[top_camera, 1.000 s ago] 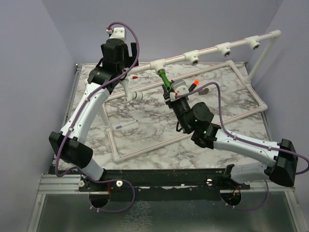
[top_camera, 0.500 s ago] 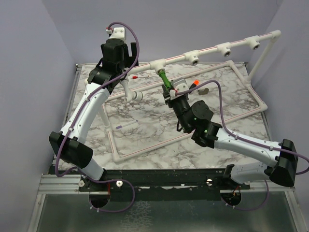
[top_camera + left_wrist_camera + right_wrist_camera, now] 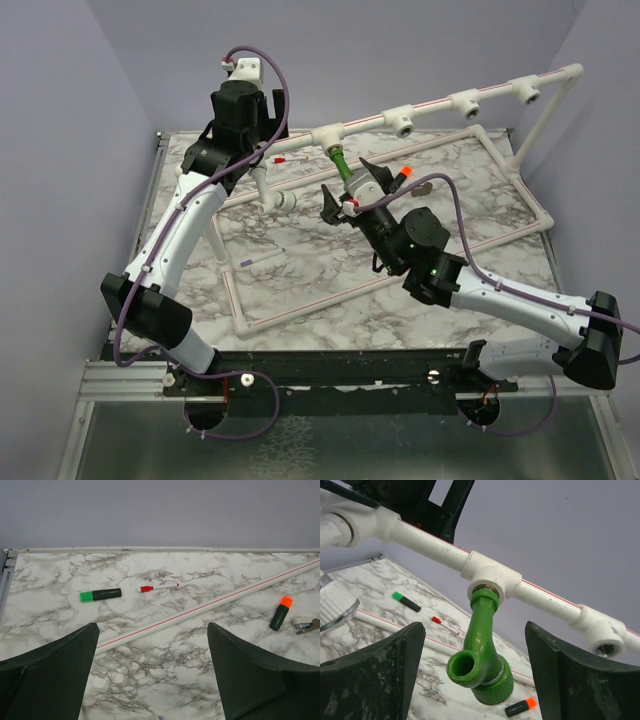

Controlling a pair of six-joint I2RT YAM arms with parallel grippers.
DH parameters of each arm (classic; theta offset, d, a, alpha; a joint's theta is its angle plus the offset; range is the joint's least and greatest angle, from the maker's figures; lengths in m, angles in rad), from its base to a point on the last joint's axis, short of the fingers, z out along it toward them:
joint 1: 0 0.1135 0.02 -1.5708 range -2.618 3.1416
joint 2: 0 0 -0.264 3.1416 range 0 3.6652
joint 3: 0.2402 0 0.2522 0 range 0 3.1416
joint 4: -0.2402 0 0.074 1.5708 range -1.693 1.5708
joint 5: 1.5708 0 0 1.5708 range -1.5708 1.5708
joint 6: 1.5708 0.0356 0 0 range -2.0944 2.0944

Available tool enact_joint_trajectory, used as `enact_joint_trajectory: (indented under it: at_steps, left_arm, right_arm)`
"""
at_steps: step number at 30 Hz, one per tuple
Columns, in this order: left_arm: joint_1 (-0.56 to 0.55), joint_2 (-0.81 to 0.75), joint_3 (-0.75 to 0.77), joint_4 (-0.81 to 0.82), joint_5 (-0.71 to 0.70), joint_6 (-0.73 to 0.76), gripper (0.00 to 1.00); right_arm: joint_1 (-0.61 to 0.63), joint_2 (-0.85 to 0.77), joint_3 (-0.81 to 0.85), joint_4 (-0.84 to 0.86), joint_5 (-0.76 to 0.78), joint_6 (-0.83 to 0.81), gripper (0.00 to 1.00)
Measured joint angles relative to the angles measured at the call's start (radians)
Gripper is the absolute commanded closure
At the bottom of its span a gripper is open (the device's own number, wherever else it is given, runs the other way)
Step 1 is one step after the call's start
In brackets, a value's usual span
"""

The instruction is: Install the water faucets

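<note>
From the top camera I see the faucet joined by one end to a tee on the raised rail, slanting down over the worktop. My right tool sits at its lower end with the fingers spread wide, one on each side, and from here I cannot tell whether either touches the green plastic. My left tool is up at the rail's left end, well apart from the faucet; this view does not show me how its fingers stand. An orange marker lies just beyond the right tool, and a red pen lies near the far edge. On the left wrist camera the left tool is spread, with only marble worktop between the fingers. Beyond them a pipe with a red stripe runs aslant on the worktop, with a green marker and the red pen on its far side and the orange marker on the other side, at the right. On the right wrist camera the faucet hangs from the tee, its open spout facing the lens and a ribbed green knob at the bottom. The right tool is spread around it with a clear gap on either side, so it grips nothing. A second tee further right along the rail shows an open threaded socket.
</note>
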Motion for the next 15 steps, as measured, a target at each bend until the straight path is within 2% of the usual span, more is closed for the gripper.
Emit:
enact_joint_trajectory:
  at_steps: [8, 15]
  left_arm:
    - [0.0, 0.0, 0.0, 0.0, 0.003, 0.0, 0.09]
    - [0.0, 0.0, 0.0, 0.0, 0.005, 0.0, 0.09]
  right_arm:
    - [0.0, -0.102, -0.022, -0.026, -0.068, -0.169, 0.13]
    - [0.0, -0.146, -0.09, -0.025, -0.116, -0.256, 0.19]
